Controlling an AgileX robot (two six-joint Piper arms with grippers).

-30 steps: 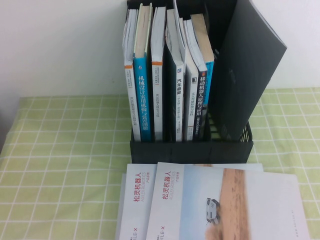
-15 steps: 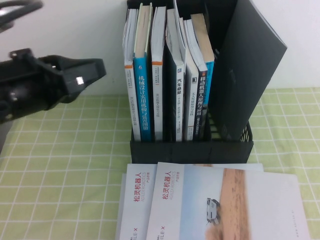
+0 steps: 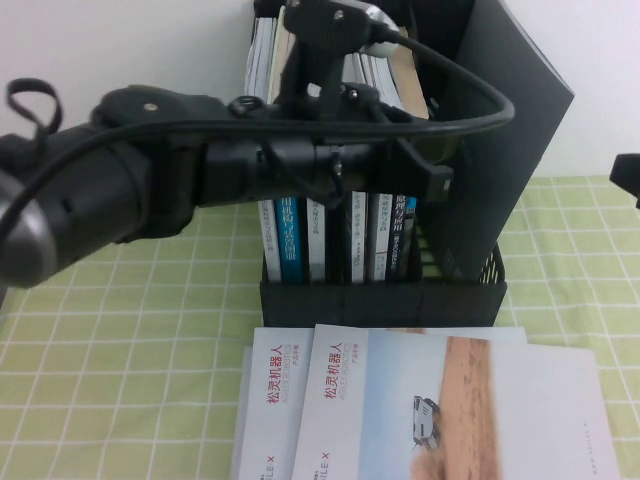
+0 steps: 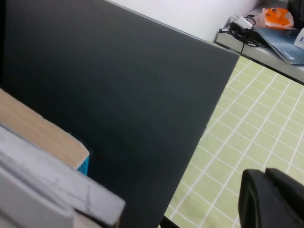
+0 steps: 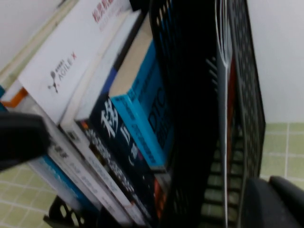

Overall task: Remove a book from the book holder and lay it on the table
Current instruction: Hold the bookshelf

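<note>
The book [image 3: 500, 140], large and thin with a plain charcoal-grey back, is seen standing in the rightmost slot of the book holder [image 3: 384, 300], tilted so that its top leans out past the holder's right wall. The book holder, a black slotted plastic rack with a low front lip, is set upright on the table [image 3: 130, 330], which is covered by a light green and white checked cloth. In the left wrist view the grey cover [image 4: 123, 104] fills most of the frame.

The left arm has swept in from the upper left of the frame and now stretches across the upright books, its left gripper [image 3: 432, 165] beside the grey book [image 3: 500, 130]. The right gripper [image 3: 628, 177] has appeared at the right edge.
</note>
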